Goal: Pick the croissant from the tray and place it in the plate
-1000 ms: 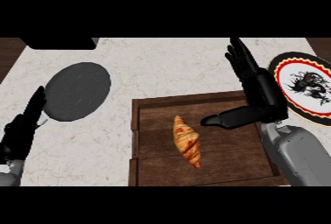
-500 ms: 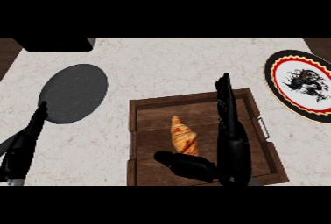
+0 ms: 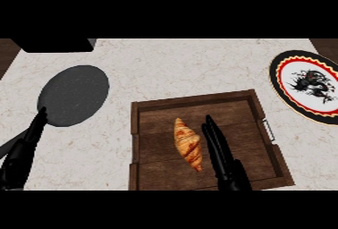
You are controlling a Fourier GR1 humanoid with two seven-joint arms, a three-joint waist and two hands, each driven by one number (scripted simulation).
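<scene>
You're looking steeply down on a pale marbled surface (image 3: 178, 71), cream with faint brownish veins, filling most of the view. Take the dark grey oval pan (image 3: 73, 95) lying flat on it as your landmark. Above the pan, at the far edge, sits a black boxy block (image 3: 52, 44), cut off by the frame. Up-left of the pan a strip of dark brown wood (image 3: 6, 53) shows past the surface's corner. Far right of the pan, at the opposite top corner, a second brown patch (image 3: 325, 44) shows. Light is even and soft, shadows faint.
</scene>
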